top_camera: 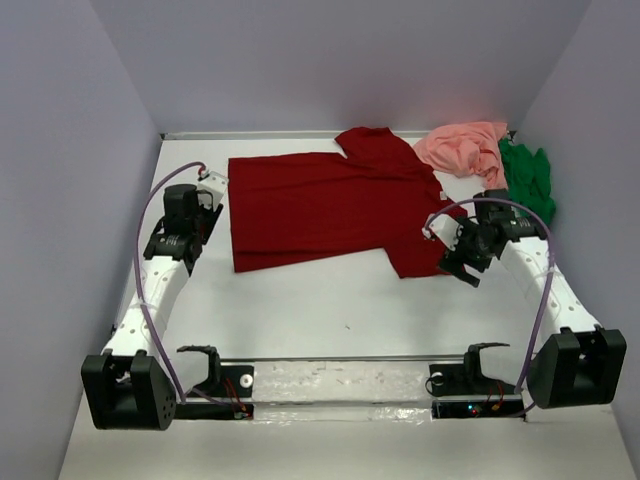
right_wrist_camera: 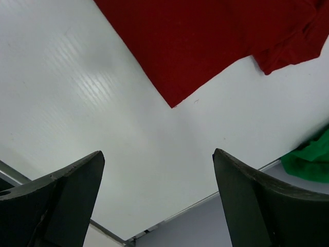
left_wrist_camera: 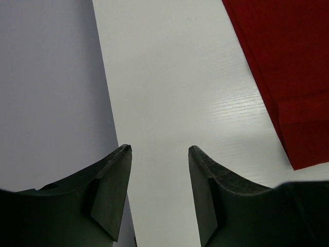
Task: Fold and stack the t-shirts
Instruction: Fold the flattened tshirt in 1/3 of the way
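Top external, soft red t-shirt [top_camera: 320,205], spread flat

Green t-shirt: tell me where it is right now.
In the top view, the green t-shirt lies bunched at the far right corner, beside the salmon pink t-shirt.

First t-shirt [top_camera: 320,210] central on table [top_camera: 300,310], second t-shirt [top_camera: 465,148] far right, third t-shirt [top_camera: 528,180] right of it

The salmon pink t-shirt [top_camera: 462,148] is covering one edge of the green t-shirt [top_camera: 530,180]; the right gripper [top_camera: 463,272] is hiding a sleeve corner of the dark red t-shirt [top_camera: 320,205].
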Controlling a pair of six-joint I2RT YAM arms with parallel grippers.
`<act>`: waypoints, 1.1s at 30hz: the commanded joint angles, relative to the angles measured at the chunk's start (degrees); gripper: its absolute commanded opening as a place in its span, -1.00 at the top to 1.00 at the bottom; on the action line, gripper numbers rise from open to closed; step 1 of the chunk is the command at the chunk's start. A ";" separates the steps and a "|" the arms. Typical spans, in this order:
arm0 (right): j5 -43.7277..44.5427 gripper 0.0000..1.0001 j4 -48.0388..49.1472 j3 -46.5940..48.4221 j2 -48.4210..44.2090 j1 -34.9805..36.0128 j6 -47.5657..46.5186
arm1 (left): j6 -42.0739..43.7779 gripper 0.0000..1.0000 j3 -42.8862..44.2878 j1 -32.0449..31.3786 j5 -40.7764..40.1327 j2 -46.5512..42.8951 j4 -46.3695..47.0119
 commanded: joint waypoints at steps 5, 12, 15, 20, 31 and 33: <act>7.02 -0.84 13.67 -8.93 1.57 4.22 -8.27 | -3.11 -0.21 -0.56 6.45 6.48 -3.61 2.48; 8.07 -0.82 19.65 -11.13 7.73 10.89 -4.41 | -3.46 -0.21 -1.09 8.91 6.74 -4.31 2.57; 7.99 -0.82 19.66 -9.38 10.89 13.62 -2.12 | -3.55 -0.21 -1.27 9.52 7.09 -4.40 2.57; 8.16 -0.78 19.66 -8.14 14.06 15.65 -1.24 | -3.38 -0.21 -1.35 9.70 7.18 -4.14 2.57; 8.42 -0.70 22.20 -5.42 20.30 16.18 0.08 | -2.50 -0.22 -3.81 9.70 8.15 -6.60 4.06; 9.83 -0.68 22.90 -5.15 21.35 16.18 0.26 | -2.50 -0.22 -3.82 9.70 8.33 -7.04 4.15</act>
